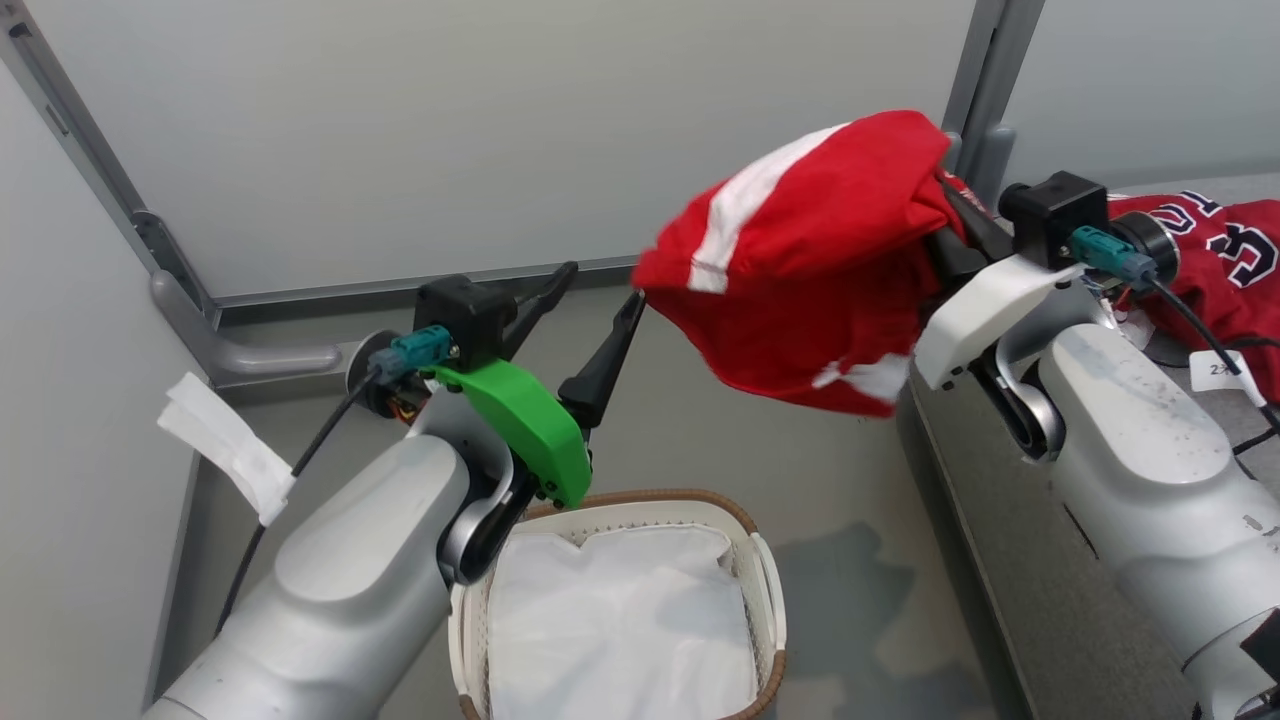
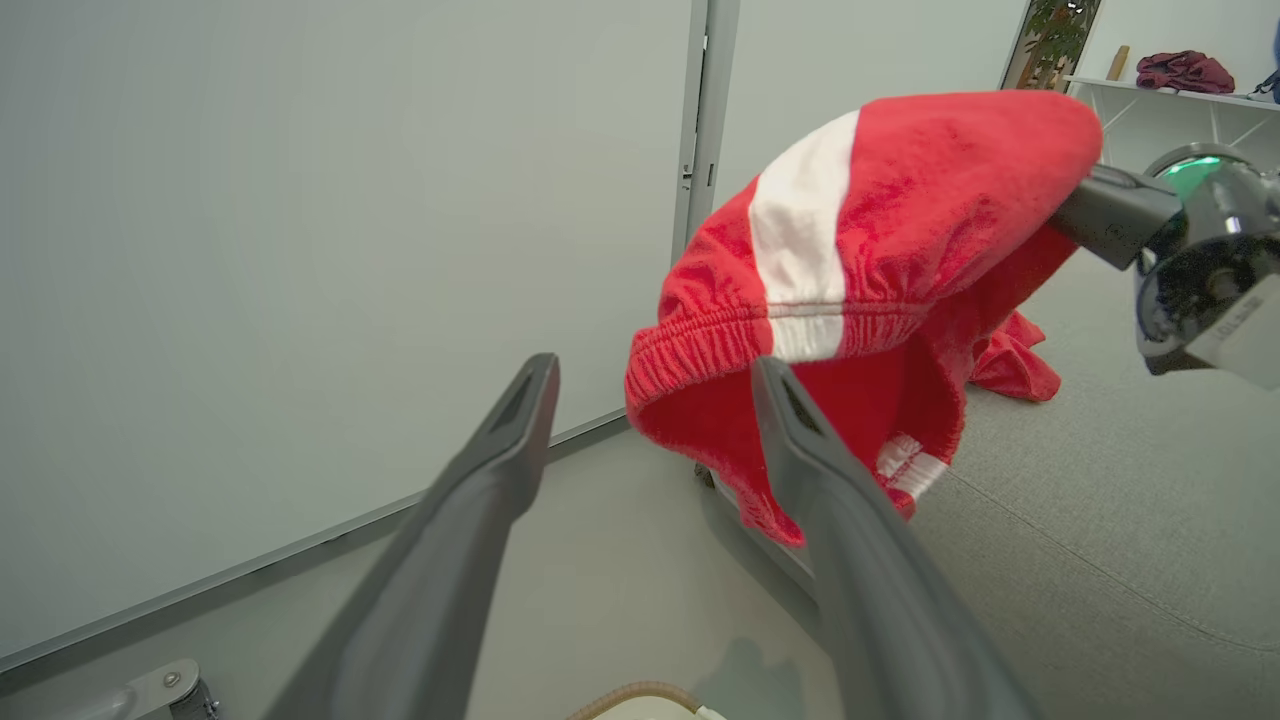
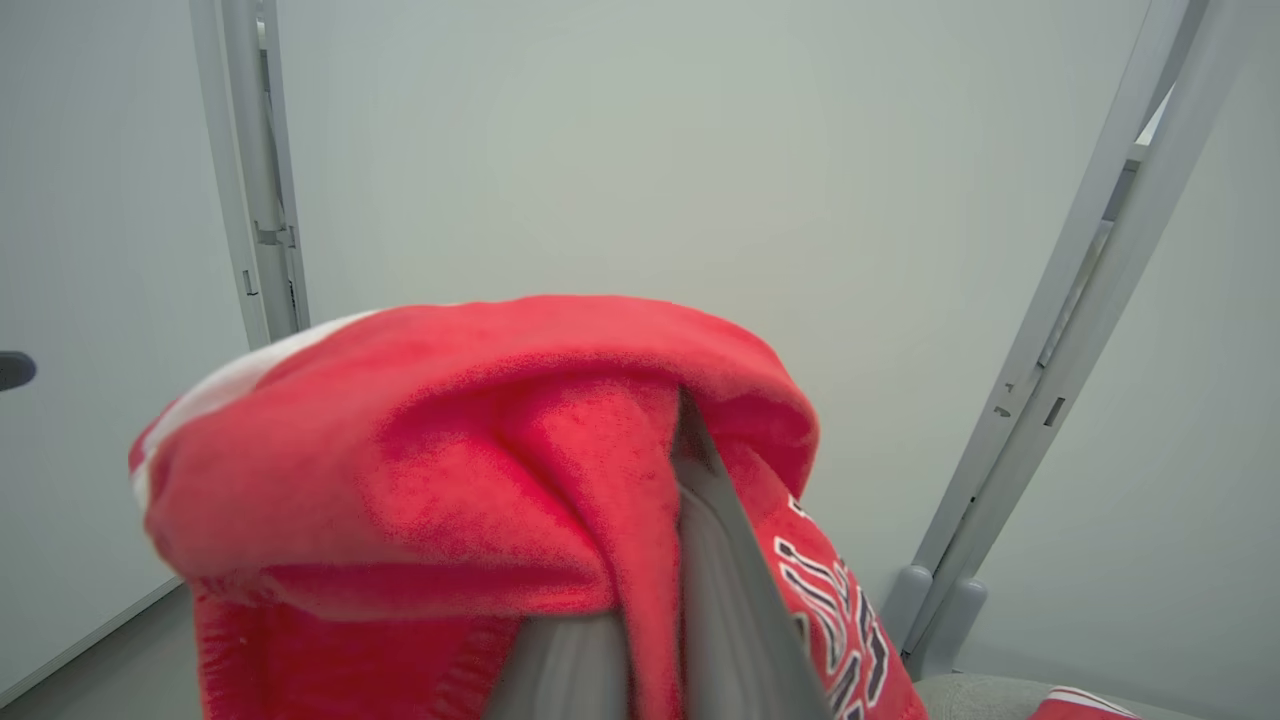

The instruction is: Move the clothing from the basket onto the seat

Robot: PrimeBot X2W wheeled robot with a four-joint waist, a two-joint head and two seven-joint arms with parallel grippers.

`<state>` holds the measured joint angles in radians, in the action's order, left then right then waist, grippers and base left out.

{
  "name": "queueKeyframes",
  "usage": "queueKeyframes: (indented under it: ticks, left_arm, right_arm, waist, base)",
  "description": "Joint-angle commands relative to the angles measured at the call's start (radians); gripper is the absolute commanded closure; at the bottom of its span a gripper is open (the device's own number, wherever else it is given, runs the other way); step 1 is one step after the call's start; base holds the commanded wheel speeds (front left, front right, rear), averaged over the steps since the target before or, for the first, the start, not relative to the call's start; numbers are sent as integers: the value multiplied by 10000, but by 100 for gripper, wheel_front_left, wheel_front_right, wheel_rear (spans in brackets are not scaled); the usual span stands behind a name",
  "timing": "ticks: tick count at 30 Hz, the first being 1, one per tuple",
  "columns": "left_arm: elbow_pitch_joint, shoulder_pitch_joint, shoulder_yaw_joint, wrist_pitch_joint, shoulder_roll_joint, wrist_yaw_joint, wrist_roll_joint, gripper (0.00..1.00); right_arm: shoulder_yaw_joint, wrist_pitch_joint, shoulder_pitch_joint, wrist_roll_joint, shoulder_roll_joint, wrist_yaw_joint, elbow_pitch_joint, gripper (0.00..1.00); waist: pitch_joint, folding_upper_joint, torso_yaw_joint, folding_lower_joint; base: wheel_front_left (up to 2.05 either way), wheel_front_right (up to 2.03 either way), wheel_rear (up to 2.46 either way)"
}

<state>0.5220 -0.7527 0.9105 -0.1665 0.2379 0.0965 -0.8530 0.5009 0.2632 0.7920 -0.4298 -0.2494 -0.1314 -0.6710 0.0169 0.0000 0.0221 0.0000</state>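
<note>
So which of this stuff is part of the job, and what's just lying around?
Job: red striped garment, in right claw; laundry basket; grey seat.
Lying about: red lettered jersey on seat; white paper strip at left; maroon clothes on shelf.

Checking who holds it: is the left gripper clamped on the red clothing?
No, the left gripper stands wide open beside the clothing, nothing clamped between its fingers.

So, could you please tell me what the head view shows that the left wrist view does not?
Head view: the white liner, the left arm's green cover and a white paper strip. Left wrist view: a white shelf with a maroon bundle. Both: the red clothing held by the shut right tool, the open left tool, the basket rim and the grey seat.
</note>
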Motion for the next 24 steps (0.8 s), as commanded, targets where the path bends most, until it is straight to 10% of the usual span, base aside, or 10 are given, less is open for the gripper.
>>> queueKeyframes:
  ticks: [1,12,24]
  left_arm:
    - [69,286,69,-154,-75,36,-15,0]
    - [308,1205,550,-767,-745,56,341,0]
    - [36,1316,674,-969,-1165,-146,973,0]
  right_arm:
    - [-190,21,75,105,-151,14,53,100]
    - [-1137,22,-578,440,-975,13,471,100]
    - [-1580,-200,-929,612,-1291,14,1436,100]
  waist:
    - [-9,0,-17,0]
    - [-156,0,553,0]
    - [-916,0,2768,0]
  base:
    - [0,0,0]
    - [0,0,0]
    - [0,0,0]
